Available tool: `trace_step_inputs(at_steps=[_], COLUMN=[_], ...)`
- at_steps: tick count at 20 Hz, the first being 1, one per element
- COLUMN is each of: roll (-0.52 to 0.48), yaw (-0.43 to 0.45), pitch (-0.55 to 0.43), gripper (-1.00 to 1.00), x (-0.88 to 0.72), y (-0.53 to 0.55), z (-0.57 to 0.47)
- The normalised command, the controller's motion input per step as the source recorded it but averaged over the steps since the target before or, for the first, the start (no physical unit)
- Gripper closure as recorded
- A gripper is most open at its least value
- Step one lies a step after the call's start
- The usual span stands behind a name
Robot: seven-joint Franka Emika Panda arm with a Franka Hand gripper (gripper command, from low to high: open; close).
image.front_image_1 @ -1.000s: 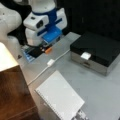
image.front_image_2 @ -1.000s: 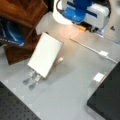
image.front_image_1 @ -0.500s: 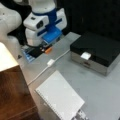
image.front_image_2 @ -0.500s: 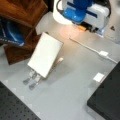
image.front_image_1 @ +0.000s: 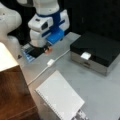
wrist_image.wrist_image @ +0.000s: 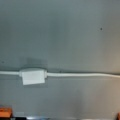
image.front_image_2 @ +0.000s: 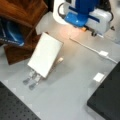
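I see the grey table (image.front_image_1: 100, 90) carrying a black box (image.front_image_1: 96, 51) at a front view's right and a white notebook (image.front_image_1: 60, 98) propped near the bottom. My gripper (image.front_image_1: 46, 50) hangs at the upper left, well above the table beside a white cable (wrist_image.wrist_image: 75, 74) with its small adapter block (wrist_image.wrist_image: 33, 76); its fingers stand fully open

Below me a white cable (wrist_image.wrist_image: 80, 74) crosses the grey table (wrist_image.wrist_image: 65, 32), carrying a white block (wrist_image.wrist_image: 33, 76); my orange fingertips (wrist_image.wrist_image: 5, 112) peek in.
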Motion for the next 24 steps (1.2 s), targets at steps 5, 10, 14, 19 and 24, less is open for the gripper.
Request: trace_step_inputs(at_steps=[5, 10, 14, 19, 24], roll=[0.038, -0.018, 0.088, 0.200, 0.207], yaw=[-0.053, -0.082, -0.063, -0.145, -0.195], pitch=[0.093, 0.198, 0.283, 0.215, 0.237], gripper=[-1.00, -1.00, -1.00, -1.00, -1.00], x=[0.28, 0.34, 0.42, 0.46, 0.41], y=[0.24, 0.32, 0.30, 0.22, 0.18], z=[0.06, 0.05, 0.11, 0.13, 0.10])
